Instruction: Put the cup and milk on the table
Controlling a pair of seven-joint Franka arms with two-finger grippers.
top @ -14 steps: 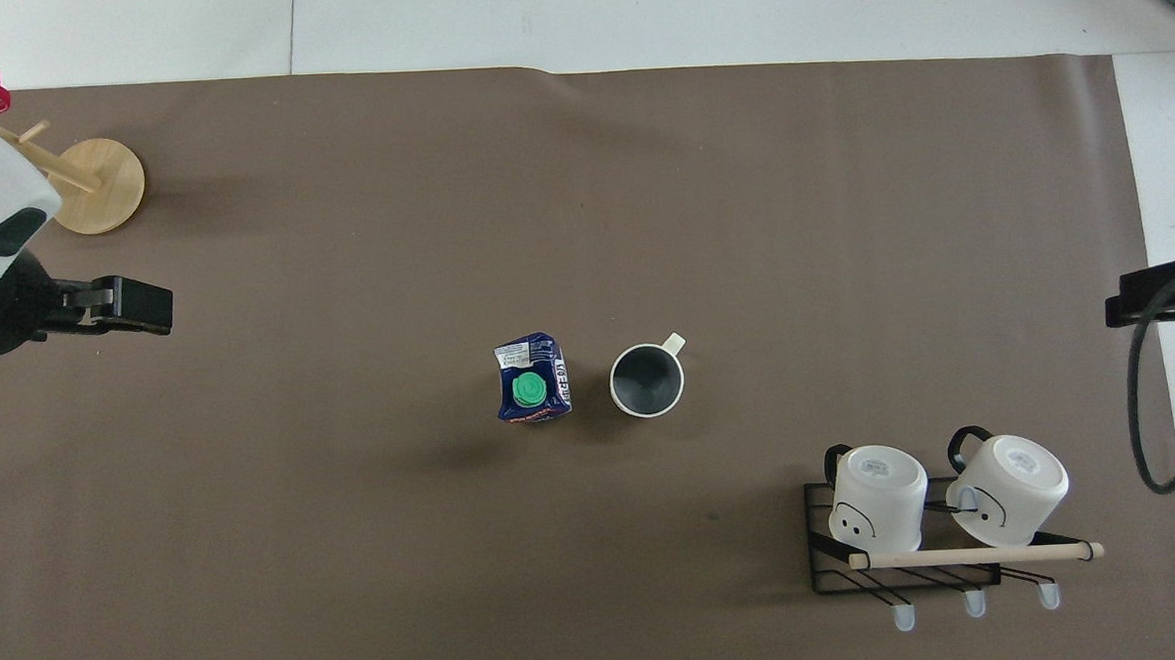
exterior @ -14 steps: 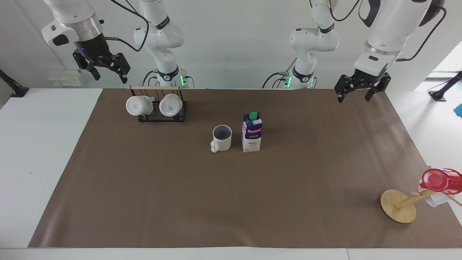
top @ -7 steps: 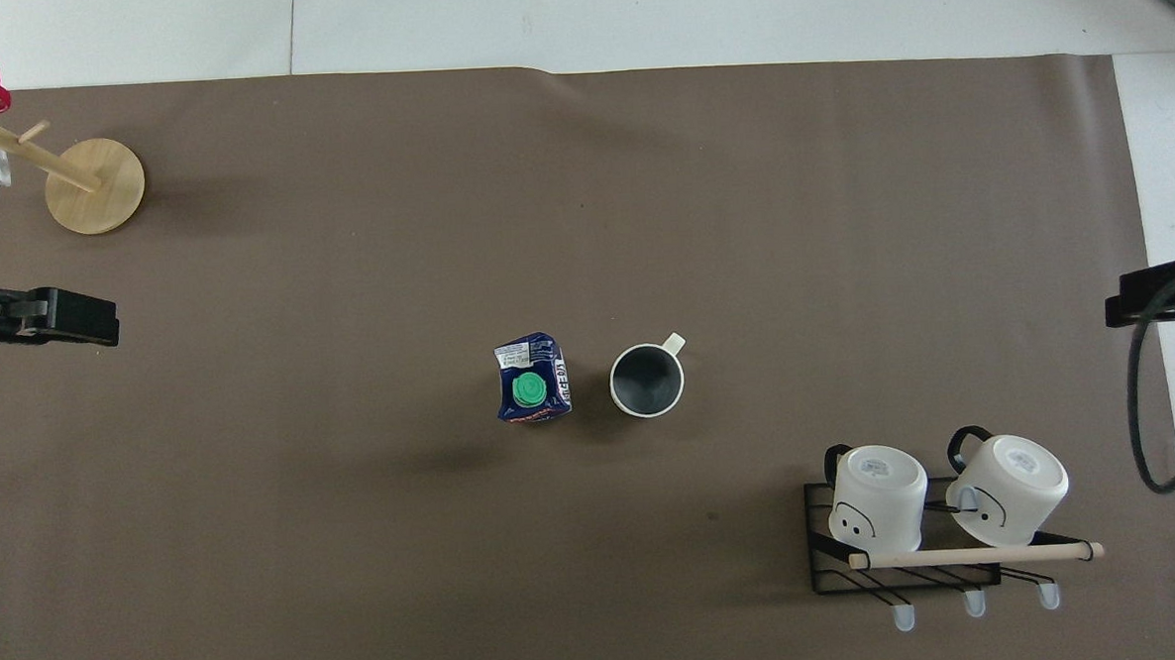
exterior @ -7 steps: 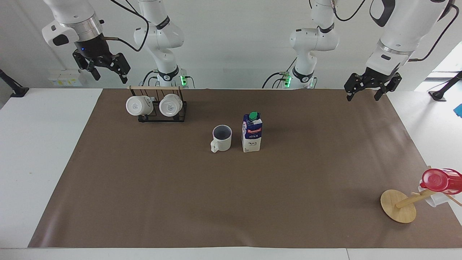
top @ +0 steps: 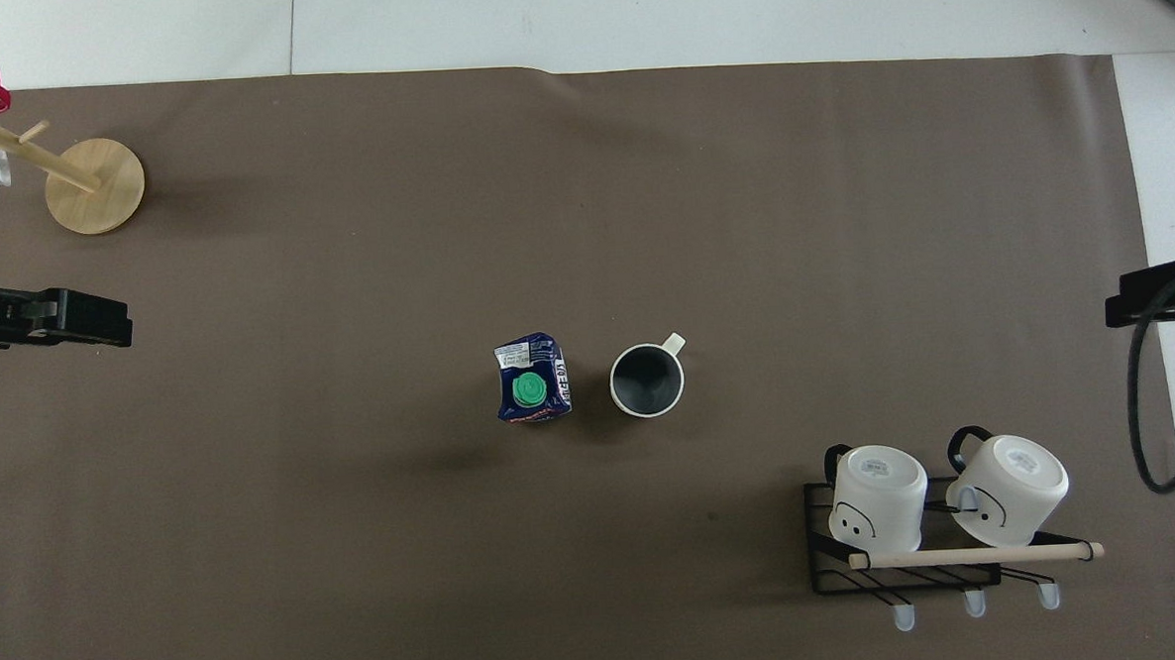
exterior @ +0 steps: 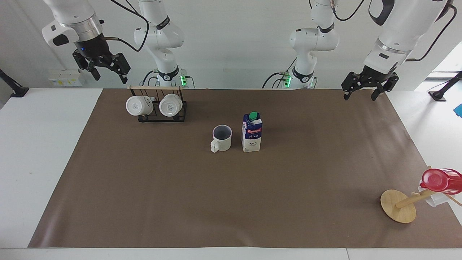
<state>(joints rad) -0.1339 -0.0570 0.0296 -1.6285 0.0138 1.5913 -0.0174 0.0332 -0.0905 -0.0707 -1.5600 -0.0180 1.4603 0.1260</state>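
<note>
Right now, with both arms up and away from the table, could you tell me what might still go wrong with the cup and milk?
Probably little: both stand upright on the table.
1. The cup and milk stand close together, so a bump to one could knock the other, and the tall carton would likely tip.
2. The left gripper hangs with open jaws over its end of the brown sheet; a low sweep inward could catch the milk.
The right gripper waits open over the table's edge at its own end.

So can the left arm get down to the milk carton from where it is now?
Probably yes. The left pincer hangs open over the table's edge at its own end, and only bare brown sheet lies between it and the milk carton; the cup stands beside the carton toward the right arm's end.
</note>
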